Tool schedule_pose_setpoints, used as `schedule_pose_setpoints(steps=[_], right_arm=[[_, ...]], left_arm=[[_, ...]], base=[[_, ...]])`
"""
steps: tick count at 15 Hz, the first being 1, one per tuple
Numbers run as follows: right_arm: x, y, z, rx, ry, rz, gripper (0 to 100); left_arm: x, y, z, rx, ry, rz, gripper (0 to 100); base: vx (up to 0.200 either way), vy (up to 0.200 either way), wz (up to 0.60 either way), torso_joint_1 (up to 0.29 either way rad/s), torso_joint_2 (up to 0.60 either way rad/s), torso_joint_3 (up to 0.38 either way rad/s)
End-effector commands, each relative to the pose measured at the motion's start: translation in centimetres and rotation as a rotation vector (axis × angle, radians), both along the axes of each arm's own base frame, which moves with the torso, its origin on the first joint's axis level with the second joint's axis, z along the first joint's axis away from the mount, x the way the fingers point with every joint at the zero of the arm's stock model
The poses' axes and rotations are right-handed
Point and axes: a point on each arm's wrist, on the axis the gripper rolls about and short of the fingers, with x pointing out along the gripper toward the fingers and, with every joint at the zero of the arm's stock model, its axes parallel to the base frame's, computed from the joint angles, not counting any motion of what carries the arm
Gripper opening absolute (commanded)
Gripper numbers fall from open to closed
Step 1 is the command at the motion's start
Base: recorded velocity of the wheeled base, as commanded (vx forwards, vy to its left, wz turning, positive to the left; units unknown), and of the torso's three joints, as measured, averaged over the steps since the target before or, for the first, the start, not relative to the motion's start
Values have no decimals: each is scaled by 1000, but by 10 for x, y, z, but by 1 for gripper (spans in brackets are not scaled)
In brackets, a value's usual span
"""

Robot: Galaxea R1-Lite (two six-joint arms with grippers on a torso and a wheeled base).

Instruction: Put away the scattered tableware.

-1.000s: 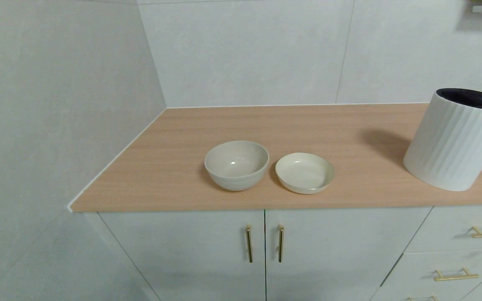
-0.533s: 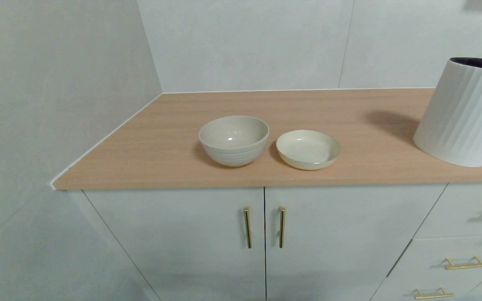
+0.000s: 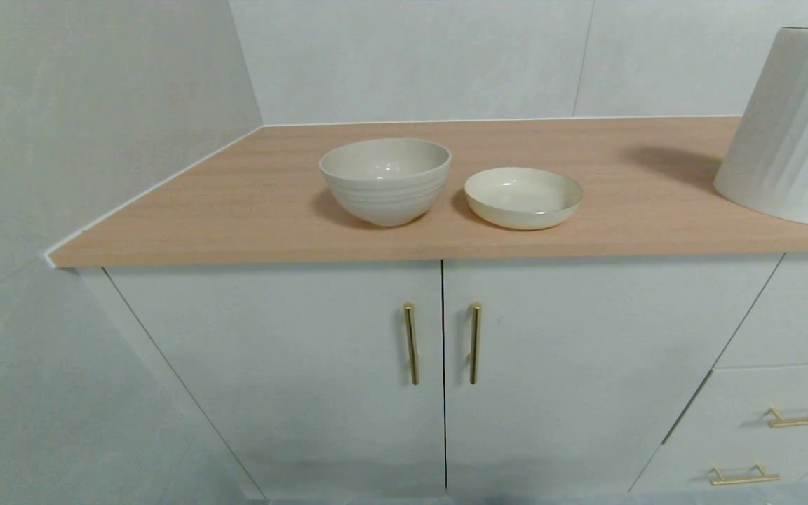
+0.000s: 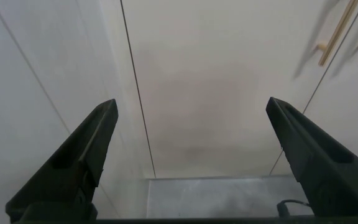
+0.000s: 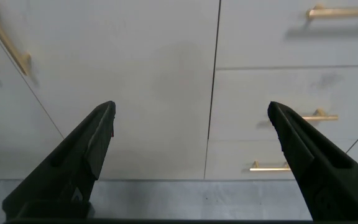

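Plainly, left gripper (image 4: 191,104) and right gripper (image 5: 191,107) gape wide.

White ribbed container (image 3: 790,126) cut off at the right edge, brass door handles (image 4: 335,31) blurred in left wrist view

Logged left gripper (image 4: 191,106) with jaws spread wide: two dark fingers (image 4: 73,168), tapering to narrow tips, set well apart and level with each other. Logged right gripper (image 5: 191,107) in the same pose, jaws equally wide, dark fingers (image 5: 73,168) symmetrical about the centre. Found both grippers free of contact, fingertips in open air. Unable to judge arm and wrist pose further.
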Motion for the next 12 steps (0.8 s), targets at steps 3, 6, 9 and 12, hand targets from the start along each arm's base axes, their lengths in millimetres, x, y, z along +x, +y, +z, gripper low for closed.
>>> schedule_pose_setpoints(steps=[3,6,9,12], right_arm=[[0,0,0,0,0,1,100],[0,0,0,0,0,1,100],[0,0,0,0,0,1,100],[0,0,-1,-14,4,0,100]], left_arm=[[0,0,0,0,2,0,100],[0,0,0,0,2,0,100],[0,0,0,1,0,0,100],[0,0,0,1,0,0,100]], base=[[0,0,0,-92,369,281],[0,0,0,-19,75,54],[0,0,0,0,0,0],[0,0,0,0,0,0]])
